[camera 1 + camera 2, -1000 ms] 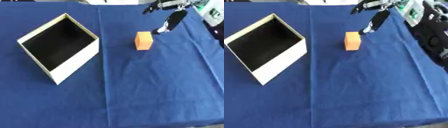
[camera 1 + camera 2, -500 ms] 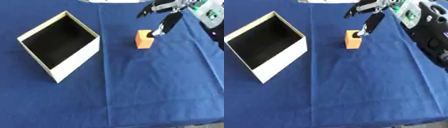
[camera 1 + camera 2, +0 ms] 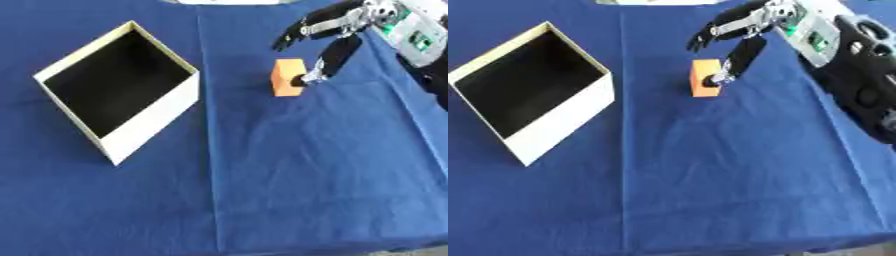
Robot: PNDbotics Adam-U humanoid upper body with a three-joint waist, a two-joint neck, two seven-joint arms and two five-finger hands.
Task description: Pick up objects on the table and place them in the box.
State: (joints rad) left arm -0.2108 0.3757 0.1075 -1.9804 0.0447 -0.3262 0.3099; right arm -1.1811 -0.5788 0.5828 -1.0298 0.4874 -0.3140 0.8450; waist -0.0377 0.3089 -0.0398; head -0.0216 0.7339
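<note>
**Orange block at the right hand's thumb tip, box standing apart**

Orange block, a small rectangular piece [image 3: 287,76], sits on the bench covered with a dark blue cloth [image 3: 289,185], and serves here as the landmark. Nearer the camera than the block, the cloth runs bare, with a straight crease passing just on the box side of the block.

To the left of the block, well apart from it, stands the open cream-walled cardboard box with a black inside [image 3: 118,90], turned so one corner points toward the camera. Nothing shows inside it.

At the block's right side is the robot's right hand [image 3: 337,37], black and silver, coming in from the upper right corner. Its thumb reaches down and its tip is in front of the block's near face. Its fingers [image 3: 306,29] are stretched out straight above and just beyond the block, apart from it, so the hand is spread wide and has hold of nothing.

The block rests flat on the cloth.
</note>
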